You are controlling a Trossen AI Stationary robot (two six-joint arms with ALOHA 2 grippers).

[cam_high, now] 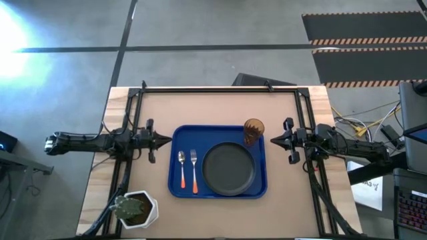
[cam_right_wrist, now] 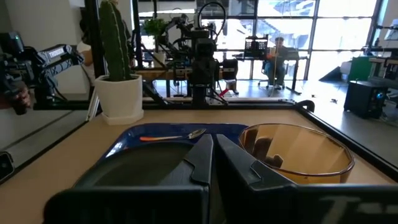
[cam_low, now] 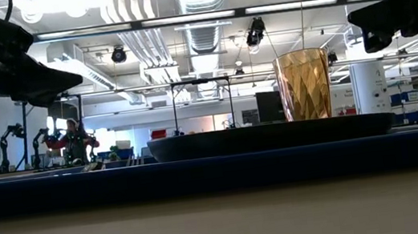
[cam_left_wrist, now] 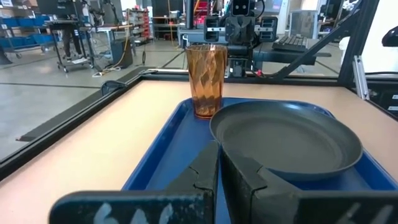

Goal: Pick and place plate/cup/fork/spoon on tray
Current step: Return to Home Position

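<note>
Plate [cam_high: 229,169], cup [cam_high: 253,131], fork [cam_high: 194,171] and spoon [cam_high: 181,169] on tray [cam_high: 179,137], left gripper [cam_high: 167,141] and right gripper [cam_high: 271,139] flanking it, jaws pressed together, empty.

1. Left dark two-finger gripper [cam_high: 167,141]: fingers closed together, empty, arm extended horizontally, tips pointing toward the opposite gripper.
2. Right dark two-finger gripper [cam_high: 270,139]: fingers closed, empty, arm horizontal, facing the left gripper.

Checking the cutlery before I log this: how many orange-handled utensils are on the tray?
2. The spoon and the fork lie side by side on the tray, left of the plate, spoon outermost. None seems hidden.
</note>
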